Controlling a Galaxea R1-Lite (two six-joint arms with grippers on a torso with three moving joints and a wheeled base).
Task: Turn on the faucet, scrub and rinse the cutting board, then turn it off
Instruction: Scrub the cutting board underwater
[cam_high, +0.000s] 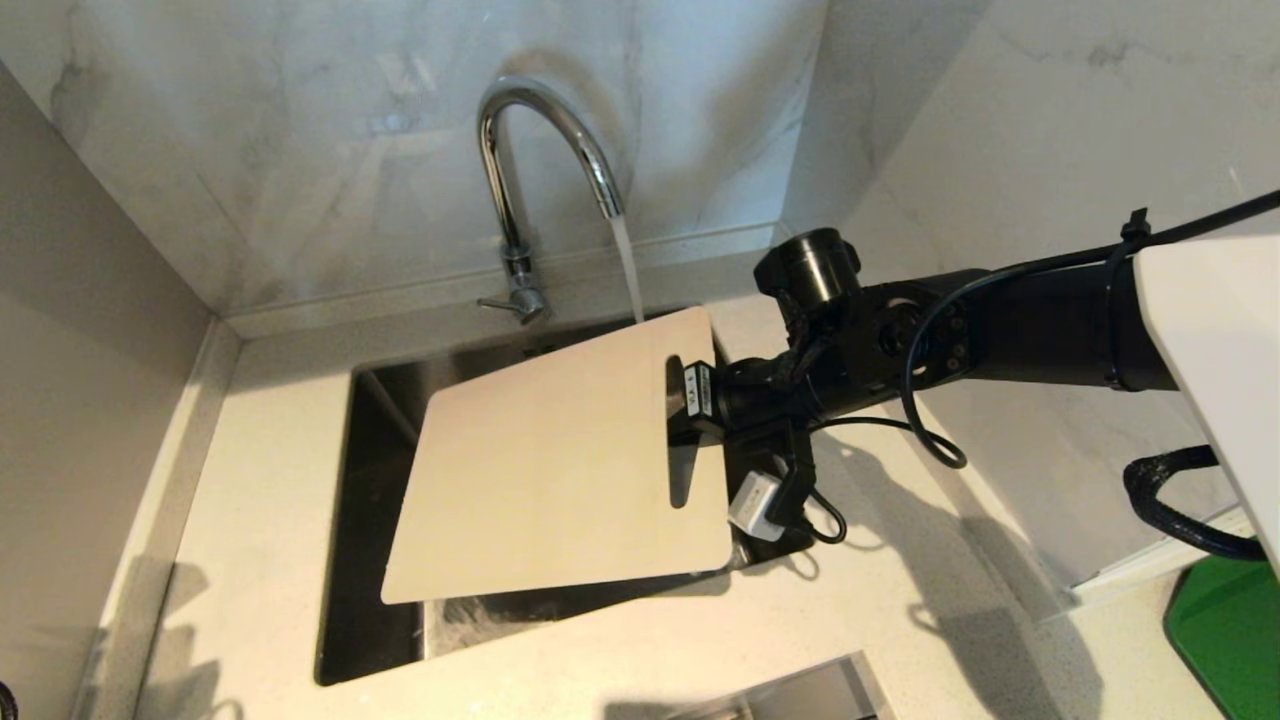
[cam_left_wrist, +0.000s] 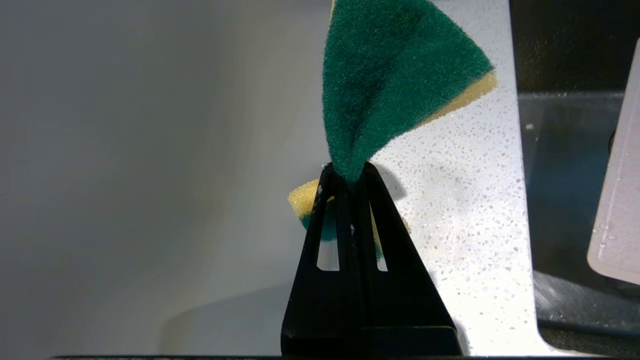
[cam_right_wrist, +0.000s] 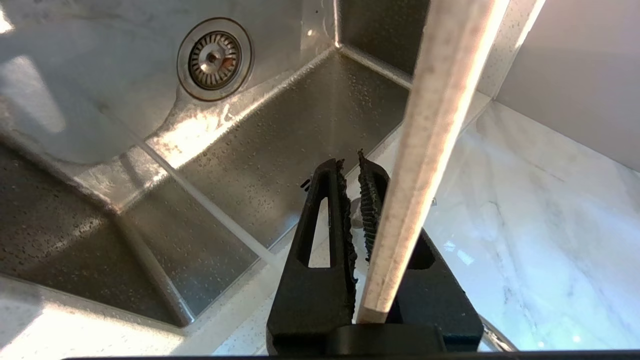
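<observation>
Marble walls wrap the corner, and a pale speckled desk (cam_high: 250, 480) frames the steel sink (cam_high: 375, 470) in the middle of the head view. At upper centre stands the faucet (cam_high: 520, 150), chrome spout arching over, and water (cam_high: 628, 270) is running out of it, a thin stream falling to the far edge of the cutting board (cam_high: 550, 460). That board fills the centre of the frame, tilted over the basin, its handle slot on the right-hand end. From the right edge the black right arm reaches in, and the right tool (cam_high: 690, 400) is clamped on the board at that slot end. In the right wrist view the board (cam_right_wrist: 425, 150) shows edge-on, running up the right of centre, pinched by the right tool (cam_right_wrist: 356, 170), with the wet sink floor and the drain (cam_right_wrist: 214, 57) in the upper left.

Over to the left wrist view: the left tool (cam_left_wrist: 350, 172) sits at lower centre, clenched tight on a sponge (cam_left_wrist: 390, 75), green scouring face folded, yellow foam peeking out. Behind it lies the speckled desk (cam_left_wrist: 460, 210), and at the right edge a corner of the board (cam_left_wrist: 617, 215), beaded with droplets, over the dark sink (cam_left_wrist: 560, 175). The left arm does not show in the head view.
</observation>
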